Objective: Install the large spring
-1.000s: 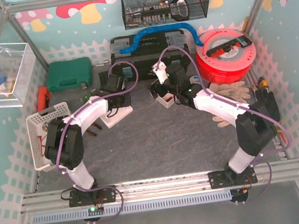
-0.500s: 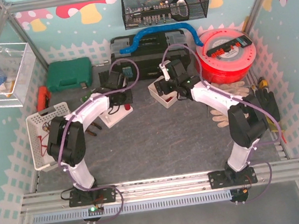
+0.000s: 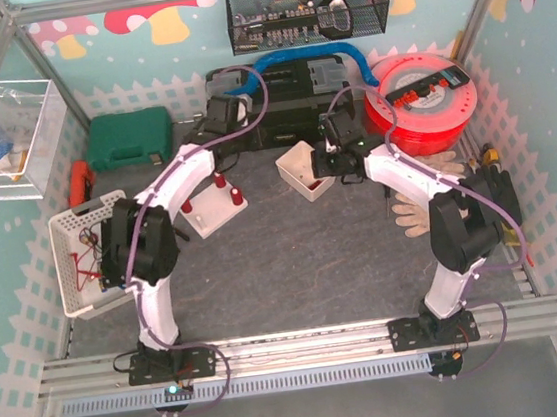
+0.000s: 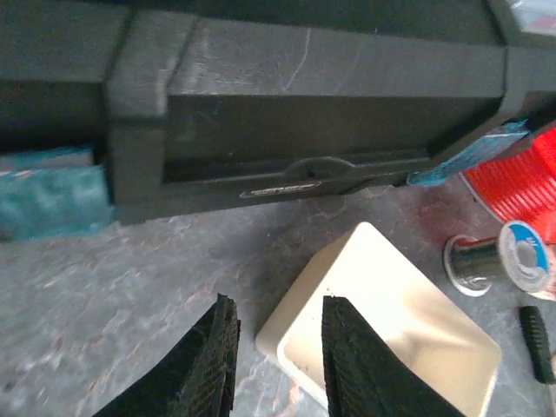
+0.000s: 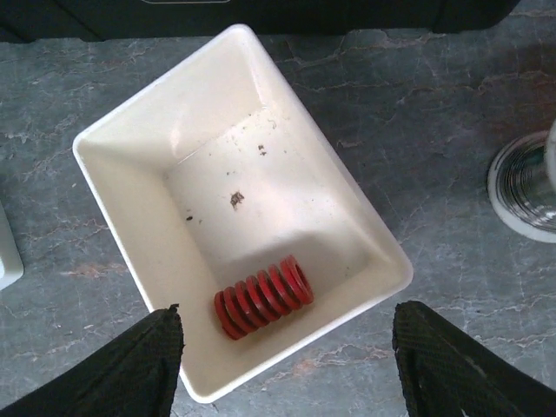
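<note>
The large red spring (image 5: 263,296) lies on its side in the near corner of a white bin (image 5: 217,113). My right gripper (image 5: 288,347) hangs above it, its jaws wide open and empty, straddling the bin's near corner. In the top view the right gripper (image 3: 331,157) is at the right edge of the bin (image 3: 293,161). A white fixture block (image 3: 213,208) with red pieces on it sits left of the bin. My left gripper (image 4: 280,304) is open and empty, over the mat beside the bin's corner (image 4: 382,295). In the top view it (image 3: 229,126) is near the toolbox.
A black toolbox (image 3: 282,102) runs along the back, close in front of the left gripper (image 4: 304,113). A solder spool (image 4: 473,261) stands right of the bin. A red filament reel (image 3: 422,97), gloves (image 3: 425,167), a green case (image 3: 129,137) and a white basket (image 3: 87,250) ring the mat.
The left arm has left the white fixture and swung back toward the toolbox. The right gripper has shifted right, from over the bin's middle to its right edge.
</note>
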Tool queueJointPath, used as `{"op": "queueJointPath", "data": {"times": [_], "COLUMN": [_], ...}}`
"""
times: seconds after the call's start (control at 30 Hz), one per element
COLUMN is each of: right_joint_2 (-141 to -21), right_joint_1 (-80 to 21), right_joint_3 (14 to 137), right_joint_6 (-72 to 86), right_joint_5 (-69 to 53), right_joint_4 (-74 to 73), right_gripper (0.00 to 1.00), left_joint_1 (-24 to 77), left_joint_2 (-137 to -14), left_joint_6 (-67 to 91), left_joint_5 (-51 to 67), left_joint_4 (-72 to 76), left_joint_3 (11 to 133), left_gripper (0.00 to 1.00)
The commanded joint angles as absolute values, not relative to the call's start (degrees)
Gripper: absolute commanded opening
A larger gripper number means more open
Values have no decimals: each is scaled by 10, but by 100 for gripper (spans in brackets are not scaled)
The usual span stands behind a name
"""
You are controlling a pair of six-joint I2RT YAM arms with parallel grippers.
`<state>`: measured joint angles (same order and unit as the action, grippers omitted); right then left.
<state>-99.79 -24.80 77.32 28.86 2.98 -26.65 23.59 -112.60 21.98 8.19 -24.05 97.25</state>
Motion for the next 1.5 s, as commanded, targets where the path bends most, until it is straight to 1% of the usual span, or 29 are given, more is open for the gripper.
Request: {"op": "queueJointPath", "data": {"times": [0.0, 0.13, 0.23, 0.37, 0.53, 0.63, 0.8, 0.93, 1.17, 1.33, 1.37, 1.47], "right_joint_2": [-977, -945, -918, -906, -897, -893, -892, -899, -913, -952, -965, -1011], "right_joint_1": [-249, -247, -247, -244, -243, -243, -243, -243, -242, -243, -242, -243], "right_joint_3": [754, 735, 717, 711, 722, 720, 716, 719, 719, 749, 759, 810], "right_joint_6": [317, 290, 275, 254, 241, 231, 235, 236, 257, 267, 271, 298], "right_joint_5": [31, 46, 70, 76, 74, 76, 81, 77, 21, 13, 24, 55], "right_joint_4": [-273, -273, -272, -273, -275, -275, -275, -274, -252, -260, -267, -304], "right_gripper": [67, 69, 71, 72, 72, 72, 72, 72, 71, 68, 65, 53], "left_joint_1": [255, 267, 281, 286, 287, 288, 296, 302, 327, 342, 343, 344], "left_joint_2": [-1198, -1233, -1253, -1278, -1307, -1308, -1288, -1268, -1200, -1169, -1167, -1159], "left_joint_6": [176, 147, 122, 127, 118, 117, 108, 122, 233, 284, 292, 319], "left_joint_5": [128, 147, 145, 105, 86, 92, 74, 60, 0, -3, -1, 3], "left_joint_4": [-235, -231, -229, -229, -229, -229, -229, -232, -237, -236, -236, -232], "left_joint_3": [1026, 1045, 1053, 1055, 1072, 1070, 1034, 1013, 935, 894, 889, 872], "left_gripper": [33, 39, 42, 42, 42, 38, 34, 17, 1, 0, 0, 0]}}
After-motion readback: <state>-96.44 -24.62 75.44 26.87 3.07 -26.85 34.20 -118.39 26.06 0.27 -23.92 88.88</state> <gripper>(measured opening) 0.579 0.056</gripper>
